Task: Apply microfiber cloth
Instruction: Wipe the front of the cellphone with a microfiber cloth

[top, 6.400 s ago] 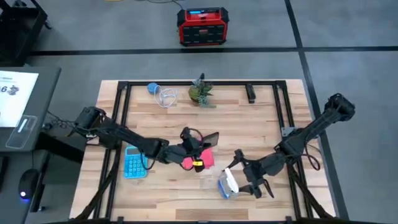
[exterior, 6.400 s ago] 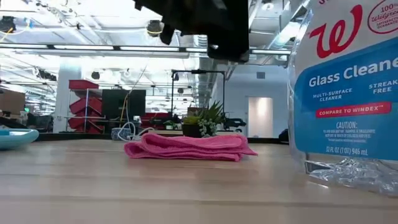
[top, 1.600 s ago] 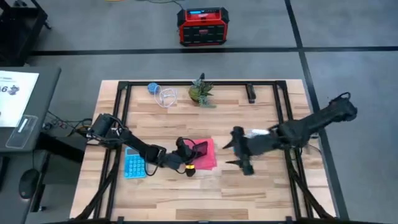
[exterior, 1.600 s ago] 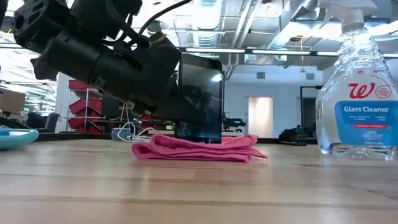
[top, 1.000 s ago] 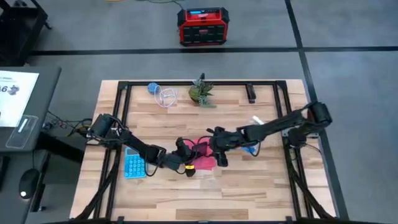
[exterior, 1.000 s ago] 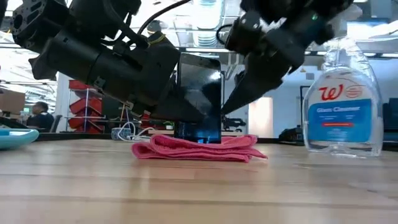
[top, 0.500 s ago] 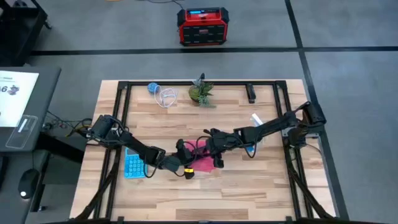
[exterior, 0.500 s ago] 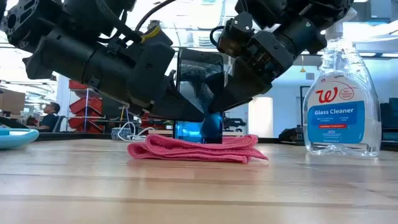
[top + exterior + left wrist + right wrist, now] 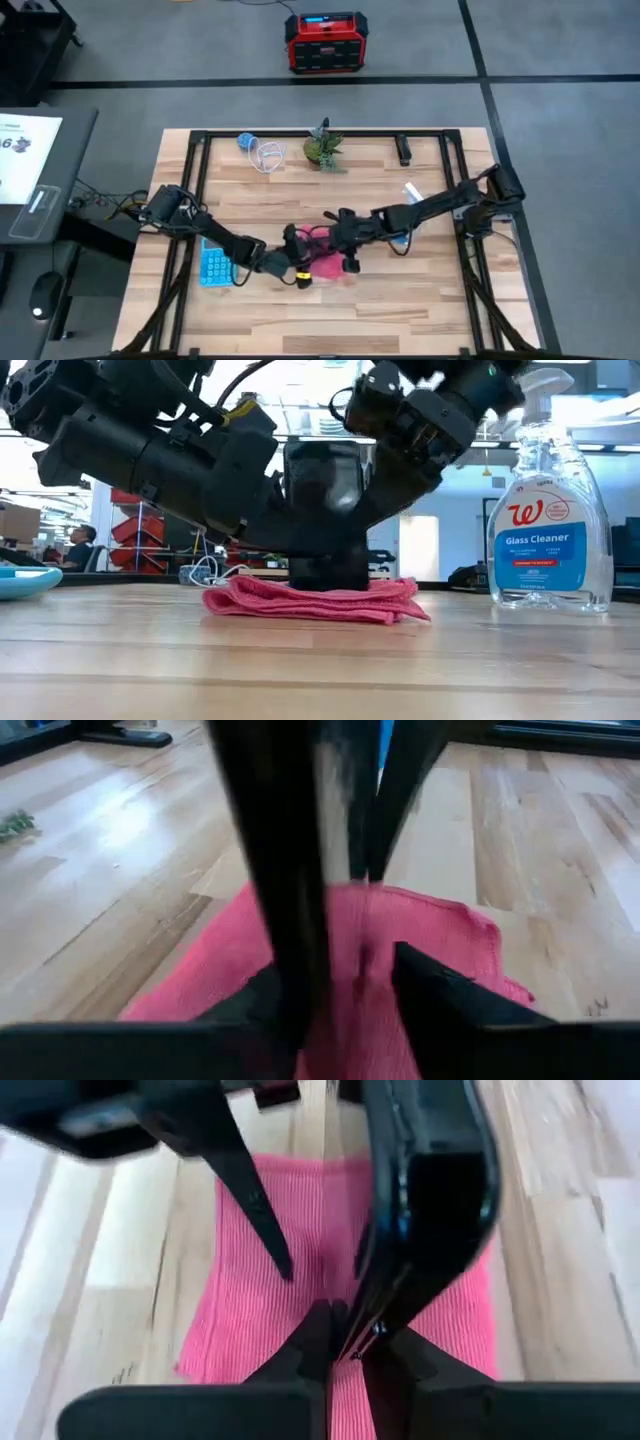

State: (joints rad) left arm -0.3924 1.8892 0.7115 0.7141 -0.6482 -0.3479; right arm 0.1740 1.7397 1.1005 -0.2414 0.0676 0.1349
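A soft bright pink microfiber cloth (image 9: 312, 601), folded into a rough square, is lying flat on the pale wooden table (image 9: 420, 300), about midway between the light blue calculator (image 9: 213, 262) and the clear glass-cleaner spray bottle (image 9: 550, 510). A thin black phone (image 9: 323, 520) is standing upright on its edge on top of the cloth, its lower edge touching the pink fabric. The left gripper (image 9: 296, 252) is reaching in from the calculator side and has its fingers open around the phone. The right gripper (image 9: 342, 240) is reaching in from the spray bottle side, and in its wrist view its fingers (image 9: 240, 1190) are closed on the phone's edge, with the cloth directly beneath. Both grippers are meeting over the cloth, about equally near it. The cloth is lying straight below the phone, so wiping likely means drawing the phone across the fabric.
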